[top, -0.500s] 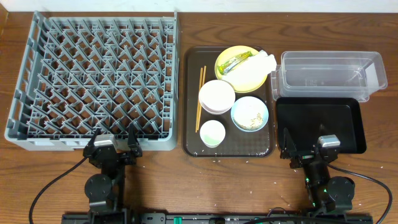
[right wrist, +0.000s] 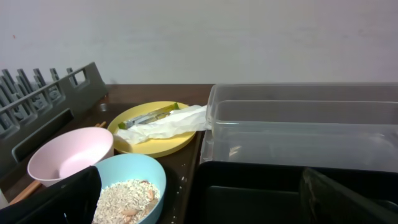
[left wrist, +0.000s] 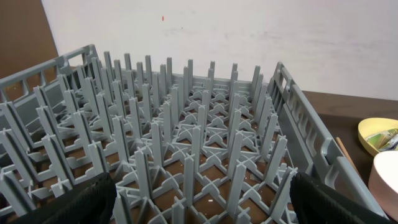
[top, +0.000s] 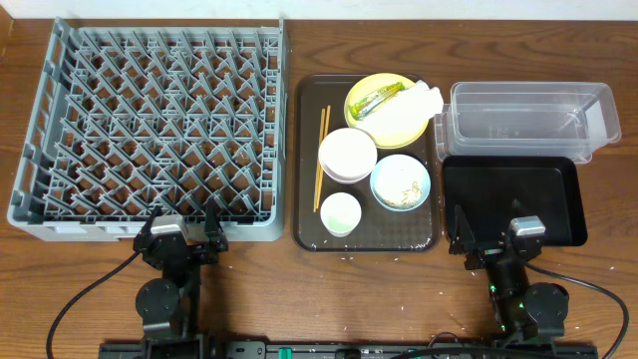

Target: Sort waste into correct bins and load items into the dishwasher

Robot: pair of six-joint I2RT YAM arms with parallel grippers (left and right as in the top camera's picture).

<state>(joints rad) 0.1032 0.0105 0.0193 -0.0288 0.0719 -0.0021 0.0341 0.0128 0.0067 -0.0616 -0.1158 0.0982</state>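
– Left gripper first: how did it stand?
– Its jaws were spread wide and held nothing. It was held well above the brown wooden table, at the 6 o'clock wall of the large square grey plastic dish rack. Its wrist camera looked straight along the rows of upright pegs.
– And the right gripper?
– Spread wide too, and empty, at the 6 o'clock edge of the shallow black rectangular tray. The clear rectangular plastic tub lay just beside that tray, at its 12 o'clock.
– Where was the crockery?
– All of it was on the dark brown serving tray, between the rack and the two bins. The round yellow plate sat at 1 o'clock on it. The light-pink bowl was near the middle, the light-blue bowl at 4 o'clock and the small white cup at 6 o'clock. The pair of thin wooden chopsticks lay along the 9 o'clock side, running from 12 toward 6.
– And the waste?
– The small yellow-green sachet wrapper lay on the plate. The crumpled white paper napkin was at the plate's 3 o'clock rim, reaching toward the tub. Whether it touched the tub I could not tell from above. The whitish rice-like food scraps lay inside the light-blue bowl.
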